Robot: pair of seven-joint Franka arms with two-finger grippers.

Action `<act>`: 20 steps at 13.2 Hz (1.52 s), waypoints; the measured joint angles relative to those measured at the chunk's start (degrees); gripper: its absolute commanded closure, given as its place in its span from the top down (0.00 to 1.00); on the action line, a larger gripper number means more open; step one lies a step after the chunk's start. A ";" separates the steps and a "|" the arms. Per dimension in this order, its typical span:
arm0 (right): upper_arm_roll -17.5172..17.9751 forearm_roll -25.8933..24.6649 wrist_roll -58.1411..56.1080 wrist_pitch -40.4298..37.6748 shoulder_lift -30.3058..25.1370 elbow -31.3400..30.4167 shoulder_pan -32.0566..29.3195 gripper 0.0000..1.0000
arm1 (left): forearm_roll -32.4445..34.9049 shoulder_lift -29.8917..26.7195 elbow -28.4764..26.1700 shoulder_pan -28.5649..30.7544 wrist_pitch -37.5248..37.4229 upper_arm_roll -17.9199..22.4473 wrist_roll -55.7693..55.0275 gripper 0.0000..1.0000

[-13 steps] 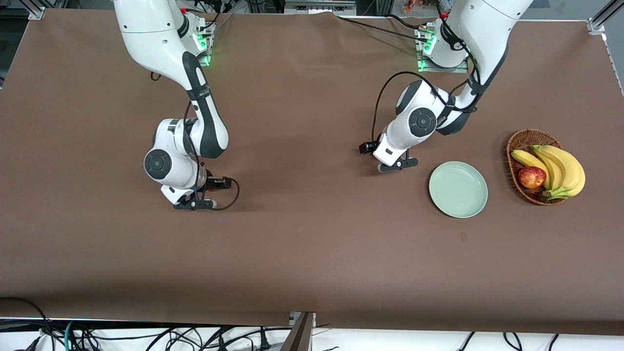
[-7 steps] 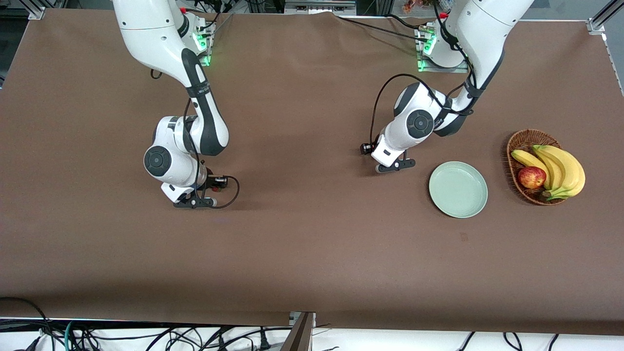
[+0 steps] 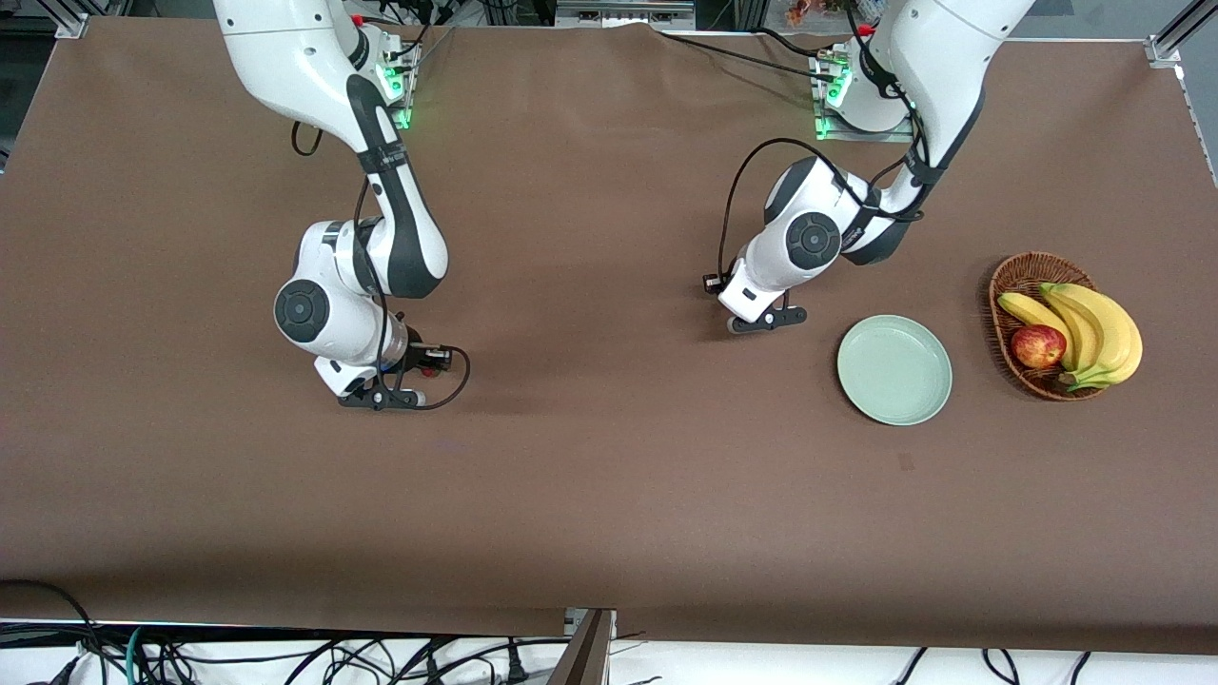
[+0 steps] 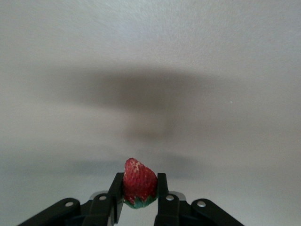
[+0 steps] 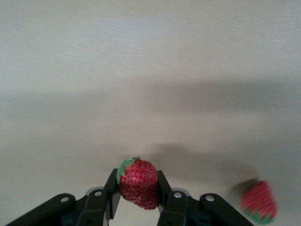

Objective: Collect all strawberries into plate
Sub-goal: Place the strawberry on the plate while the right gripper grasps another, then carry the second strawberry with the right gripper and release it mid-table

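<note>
while clamped, strawberry (image 4: 139, 182) tip-up, cap-down.

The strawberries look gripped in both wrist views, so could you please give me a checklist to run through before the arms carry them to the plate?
1. Left hand shut on a strawberry: ok.
2. Right hand shut on a second strawberry: ok.
3. Third strawberry located: ok, it lies on the table beside the right hand.
4. Plate bare, ready to receive: ok.
5. Left hand's way to the plate unblocked: ok.
6. Grips firm enough for the carry: cannot tell.
</note>
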 measured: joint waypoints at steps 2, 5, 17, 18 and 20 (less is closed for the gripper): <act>0.35 0.05 7.46 -0.40 -0.13 2.39 2.98 0.12 | 2.89 -2.88 5.30 1.42 -12.51 0.30 1.08 0.13; 0.89 0.07 22.31 -0.39 0.37 6.33 9.50 0.12 | 11.19 -4.55 14.32 3.97 -27.53 0.60 8.25 0.12; 1.78 0.07 62.17 19.51 20.46 22.36 29.50 0.69 | 13.06 6.66 16.96 22.56 -12.73 1.36 77.98 0.68; 1.78 0.07 62.86 19.94 20.46 22.52 29.59 0.87 | 13.06 8.29 16.81 23.09 -11.75 1.37 80.18 1.00; 1.75 0.07 64.00 21.21 20.46 22.58 30.35 1.00 | 13.06 9.52 16.78 23.73 -11.33 1.32 82.13 1.00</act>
